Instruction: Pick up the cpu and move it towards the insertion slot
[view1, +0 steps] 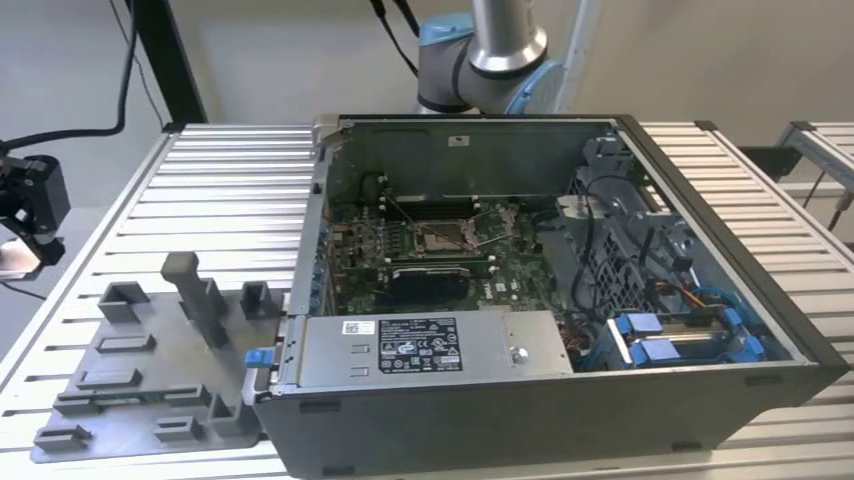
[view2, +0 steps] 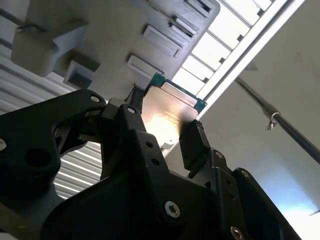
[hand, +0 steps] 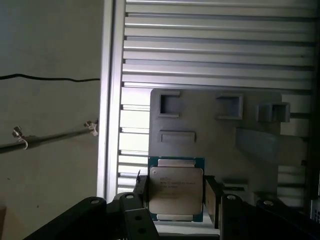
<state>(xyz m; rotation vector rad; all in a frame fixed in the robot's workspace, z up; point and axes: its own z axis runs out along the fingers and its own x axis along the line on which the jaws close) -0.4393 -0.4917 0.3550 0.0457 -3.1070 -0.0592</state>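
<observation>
Between the two black fingers (hand: 141, 189) of the gripper (hand: 175, 201) sits the cpu (hand: 176, 182), clamped by opposite edges with its silvery face turned to the camera in the first wrist view. The second wrist view shows the same hold from the other side, the gripper (view2: 162, 126) closed on the cpu (view2: 167, 111). Behind the chip lies the grey tray (hand: 200, 117) with its raised blocks, resting on the slatted worktop (hand: 210, 45) close to that worktop's edge. The chip looks to hang clear of the tray, though the pictures do not settle whether it touches.

The pick-up therefore seems done, and the step in hand is the carry. In the exterior view the insertion slot (view1: 441, 237) sits deep inside the open computer case (view1: 747, 300), well apart from the tray (view1: 147, 385) on the exterior view's left. Judging by that layout, the transfer calls for a firm, level grip and enough height to pass over the case wall.
</observation>
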